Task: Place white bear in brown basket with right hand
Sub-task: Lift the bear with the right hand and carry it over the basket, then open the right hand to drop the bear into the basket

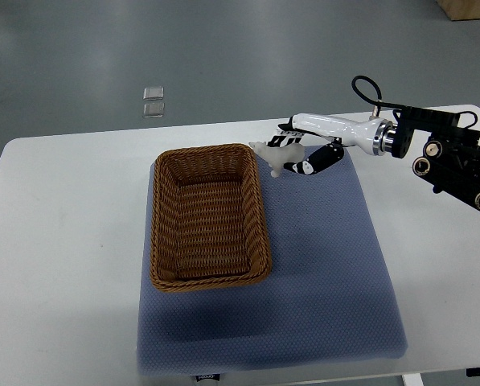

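White bear (pixel 276 155), the single toy in view, sits in the grasp of the right hand (pixel 297 153), whose white and black fingers (pixel 313 161) close around its rear part while its head pokes out to the left. Bear and hand are at the far right corner of the one brown basket (pixel 210 217), just beside its rim; whether the bear is resting on the cloth or lifted clear of it cannot be told. The right arm (pixel 432 153) enters from the right edge, a white forearm leading back to black joint housings and one looped black cable. The basket is rectangular, woven, and has nothing inside. It lies on the left part of one blue-grey mat (pixel 328 273), which covers the middle of the white table (pixel 63 241). Beyond the far edge of the table, two small clear square pieces (pixel 153 101) lie on the grey floor (pixel 240 56), one just nearer than the other.
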Controlling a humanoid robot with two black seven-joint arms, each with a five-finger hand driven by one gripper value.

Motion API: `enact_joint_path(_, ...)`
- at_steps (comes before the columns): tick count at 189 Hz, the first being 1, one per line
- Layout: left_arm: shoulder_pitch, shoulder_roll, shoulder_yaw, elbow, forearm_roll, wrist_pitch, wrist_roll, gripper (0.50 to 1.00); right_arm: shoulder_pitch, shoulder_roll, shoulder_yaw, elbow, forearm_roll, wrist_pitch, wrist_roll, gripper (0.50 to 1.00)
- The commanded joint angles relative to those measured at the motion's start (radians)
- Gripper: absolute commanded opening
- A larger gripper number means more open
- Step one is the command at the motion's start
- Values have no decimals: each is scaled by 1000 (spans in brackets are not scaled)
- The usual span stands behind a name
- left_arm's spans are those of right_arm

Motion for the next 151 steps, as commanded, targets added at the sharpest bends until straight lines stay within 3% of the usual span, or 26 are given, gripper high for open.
enact_joint_path(1,0,0,-1,0,0,0,0,1000,63,43,-12,-7,-1,3,-1,500)
enact_joint_path(54,7,0,-1,0,-1,0,0,1000,128,247,-126,-90,-4,-5,-13,504)
enact_joint_path(74,10,0,-3,3,-1,2,0,1000,109,265,-132,-93,-3,-23,-13,619)
enact_joint_path(83,10,0,-3,2,-1,0,0,1000,94,267,-131,-93,-1,-31,-13,727)
enact_joint_path(85,10,0,-3,2,-1,0,0,1000,94,267,-131,-93,-1,-31,-13,727)
enact_joint_path(88,10,0,-3,2,-1,0,0,1000,91,265,-129,-93,0,-34,-13,784)
enact_joint_path(98,10,0,-3,0,-1,0,0,1000,86,265,-128,-93,2,-44,-13,907)
enact_joint_path(151,10,0,-3,0,-1,0,0,1000,57,246,-115,-93,10,-47,-12,928)
